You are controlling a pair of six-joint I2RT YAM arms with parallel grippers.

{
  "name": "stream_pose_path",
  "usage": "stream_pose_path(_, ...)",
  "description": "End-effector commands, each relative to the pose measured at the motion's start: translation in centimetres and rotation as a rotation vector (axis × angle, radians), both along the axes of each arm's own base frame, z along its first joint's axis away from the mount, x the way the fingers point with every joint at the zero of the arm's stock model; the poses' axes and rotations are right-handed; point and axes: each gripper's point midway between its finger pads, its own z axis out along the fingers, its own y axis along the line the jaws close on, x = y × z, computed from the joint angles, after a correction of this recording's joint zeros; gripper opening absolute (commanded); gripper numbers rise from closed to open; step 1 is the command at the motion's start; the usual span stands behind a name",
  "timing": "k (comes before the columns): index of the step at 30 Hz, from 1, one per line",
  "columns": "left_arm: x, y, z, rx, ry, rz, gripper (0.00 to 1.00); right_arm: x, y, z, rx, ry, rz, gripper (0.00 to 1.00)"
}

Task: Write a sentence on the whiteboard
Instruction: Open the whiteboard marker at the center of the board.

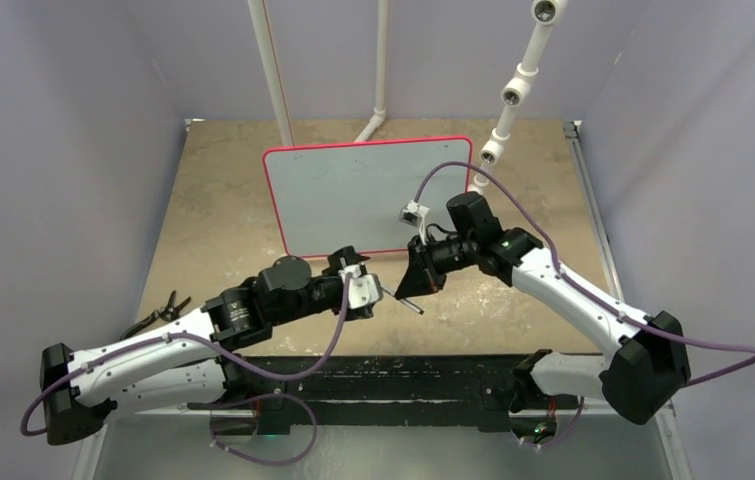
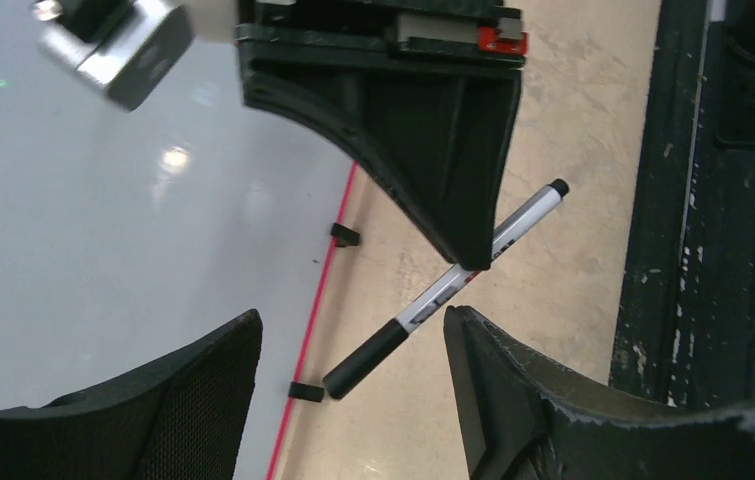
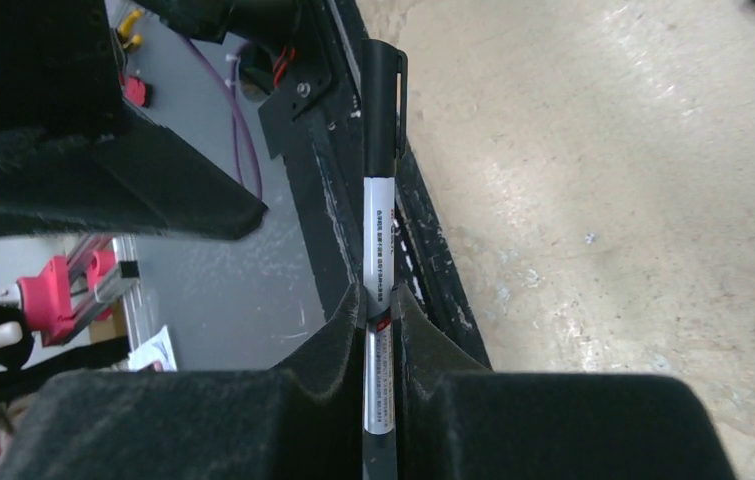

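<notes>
The whiteboard (image 1: 353, 195) lies flat mid-table, white with a red rim; its face (image 2: 103, 220) shows no writing, so the sentence is not yet written. My right gripper (image 1: 413, 283) (image 3: 380, 300) is shut on a black-and-white marker (image 3: 380, 220) at mid-barrel, just off the board's near edge. The marker (image 2: 433, 295) carries its black cap (image 2: 365, 360), which points toward my left gripper (image 2: 351, 314). That gripper (image 1: 378, 287) is open, its fingers on either side of the cap without touching it.
White PVC pipes (image 1: 271, 70) (image 1: 513, 95) rise behind the board. A black tool (image 1: 158, 312) lies at the table's left edge. A black rail (image 1: 393, 375) runs along the near edge. Grey walls close in both sides.
</notes>
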Motion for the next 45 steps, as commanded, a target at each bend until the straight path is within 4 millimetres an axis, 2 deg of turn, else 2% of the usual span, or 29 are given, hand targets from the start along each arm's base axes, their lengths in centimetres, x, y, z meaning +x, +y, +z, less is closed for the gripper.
stream_pose_path(1, -1.6, -1.7, -1.8, 0.061, 0.022, -0.102, 0.65, -0.6, 1.0, 1.3, 0.006, -0.038, 0.070, 0.00)
stream_pose_path(9, -2.9, -2.3, -5.5, 0.193, 0.136, -0.150, 0.63, -1.2, 1.4, 1.4, -0.012, -0.044, 0.097, 0.00)
stream_pose_path(14, -2.4, -1.6, -5.8, 0.216, 0.125, -0.102, 0.61, -1.6, 1.4, 1.9, -0.001, -0.059, 0.107, 0.00)
stream_pose_path(19, -2.5, -1.0, -6.2, 0.219, 0.149, -0.080, 0.45, -1.8, 1.3, 2.3, 0.010, -0.074, 0.112, 0.00)
stream_pose_path(22, -2.8, -0.8, -6.7, 0.224, 0.175, -0.078, 0.31, -1.8, 1.4, 2.6, 0.015, -0.081, 0.117, 0.00)
stream_pose_path(26, -2.9, -0.8, -6.6, 0.212, 0.191, -0.069, 0.03, -1.6, 1.4, 2.9, 0.022, -0.096, 0.113, 0.00)
stream_pose_path(27, -2.8, -0.8, -6.5, 0.205, 0.191, -0.061, 0.00, -1.5, 1.4, 3.0, 0.025, -0.101, 0.111, 0.00)
stream_pose_path(31, -2.7, -0.6, -5.9, 0.164, 0.197, -0.035, 0.00, -1.6, 1.7, 3.2, 0.049, -0.102, 0.110, 0.00)
stream_pose_path(32, -2.7, -0.6, -5.7, 0.153, 0.199, -0.031, 0.00, -1.6, 1.8, 3.3, 0.057, -0.105, 0.108, 0.04)
stream_pose_path(33, -2.7, -0.5, -5.4, 0.138, 0.199, -0.028, 0.00, -1.5, 1.9, 3.4, 0.070, -0.113, 0.107, 0.13)
stream_pose_path(36, -2.4, -0.4, -4.5, 0.093, 0.205, -0.009, 0.00, -1.5, 2.0, 3.7, 0.098, -0.119, 0.094, 0.47)
stream_pose_path(41, -1.4, -0.1, -3.2, 0.000, 0.282, -0.015, 0.00, -1.5, 2.5, 5.0, 0.191, -0.134, 0.051, 0.68)
stream_pose_path(45, -1.1, 0.0, -2.2, -0.059, 0.317, -0.045, 0.00, -1.2, 3.1, 7.3, 0.318, -0.140, -0.018, 0.73)
